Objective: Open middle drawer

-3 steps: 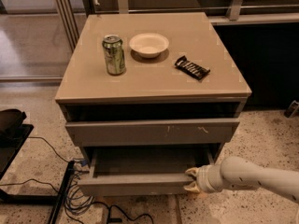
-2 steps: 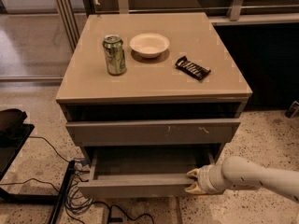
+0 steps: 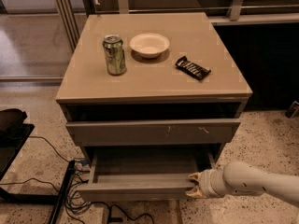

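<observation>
On the tabletop (image 3: 154, 83) a white bowl (image 3: 161, 47) sits near the middle, toward the back edge, showing only its own pale inside. A green can (image 3: 114, 55) stands upright just left of it, nearer the left edge. A dark snack bar (image 3: 193, 68) lies flat toward the right edge, apart from both.

Below the front edge, a scratched drawer front (image 3: 140, 132) juts slightly forward. Beneath that, the middle drawer (image 3: 140, 185) is pulled well out past the front edge, and its shallow grey box shows a bare floor.

The pale arm (image 3: 254, 182) comes in low from the lower right, lying nearly level and pointing left toward the cabinet. The gripper (image 3: 193, 185) is at the drawer's right front corner, below the tabletop's front right corner. Its cream fingertips (image 3: 193, 175) sit one above the other, standing open at the right end of the drawer's front panel.
</observation>
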